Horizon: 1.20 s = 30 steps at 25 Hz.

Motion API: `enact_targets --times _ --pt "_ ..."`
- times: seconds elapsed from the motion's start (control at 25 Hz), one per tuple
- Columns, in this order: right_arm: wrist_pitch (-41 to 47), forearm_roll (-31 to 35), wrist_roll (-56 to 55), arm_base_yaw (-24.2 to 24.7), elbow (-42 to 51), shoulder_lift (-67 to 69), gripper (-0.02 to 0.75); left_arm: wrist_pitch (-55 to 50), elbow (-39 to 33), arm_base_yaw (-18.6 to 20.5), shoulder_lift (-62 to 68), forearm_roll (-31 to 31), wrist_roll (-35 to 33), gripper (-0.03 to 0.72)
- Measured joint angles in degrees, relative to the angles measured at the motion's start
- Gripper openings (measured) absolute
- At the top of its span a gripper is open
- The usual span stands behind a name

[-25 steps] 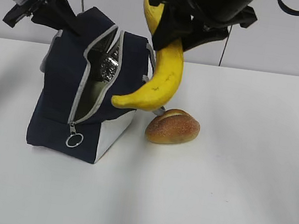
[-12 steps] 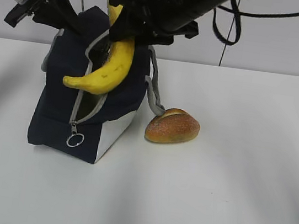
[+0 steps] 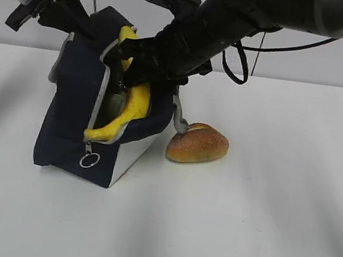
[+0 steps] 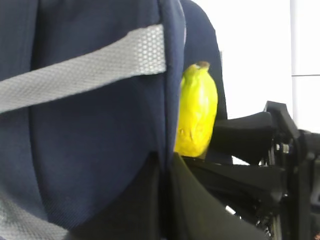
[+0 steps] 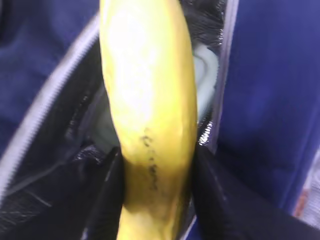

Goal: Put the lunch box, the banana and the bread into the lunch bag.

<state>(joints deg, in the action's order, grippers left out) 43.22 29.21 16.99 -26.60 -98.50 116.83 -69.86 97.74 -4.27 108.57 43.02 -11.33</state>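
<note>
White tabletop (image 3: 259, 230) stretches smooth and bare to the right and near side, backed by a pale wall. On its left stands the navy fabric lunch bag (image 3: 70, 121), soft-sided with a white end panel, a grey zipper edge and a ring pull (image 3: 89, 161) hanging at the near corner; crinkled silver lining shows in the open mouth. The curved yellow banana (image 3: 130, 107), lightly speckled, slants down through that opening, its lower tip resting at the near zipper edge. The right gripper (image 3: 134, 50) clenches the banana's upper part, black fingers (image 5: 212, 200) pressed on both sides. A pale green lunch box (image 5: 202, 75) shows deep inside the bag. The left gripper (image 4: 160, 200) pinches the bag's far wall beside a grey woven strap (image 4: 85, 70). The oval golden bread (image 3: 198, 145) lies just right of the bag, touching a drooping strap.
</note>
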Motion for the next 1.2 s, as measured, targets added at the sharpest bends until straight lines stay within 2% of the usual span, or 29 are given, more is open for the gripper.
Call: enact_targets --times 0.12,0.32,0.56,0.72,0.96,1.2 --pt "0.6 -2.5 0.0 0.0 -0.1 0.0 0.299 0.0 0.0 0.0 0.0 0.4 0.0 -0.003" --pt "0.8 -3.0 0.1 0.0 -0.1 0.0 0.318 0.0 0.0 0.0 0.0 0.4 0.0 -0.003" --pt "1.0 -3.0 0.2 0.0 -0.2 0.0 0.46 0.0 0.0 0.0 0.0 0.4 0.0 -0.003" --pt "2.4 -3.0 0.3 0.0 -1.7 0.1 0.491 0.0 0.0 0.0 0.0 0.5 0.0 -0.003" --pt "9.4 -5.4 0.3 0.0 -8.1 0.2 0.494 0.0 0.0 0.0 0.0 0.5 0.0 -0.003" --pt "20.7 -12.5 -1.8 0.0 -15.5 0.2 0.495 0.0 0.0 0.0 0.0 0.5 0.0 -0.003"
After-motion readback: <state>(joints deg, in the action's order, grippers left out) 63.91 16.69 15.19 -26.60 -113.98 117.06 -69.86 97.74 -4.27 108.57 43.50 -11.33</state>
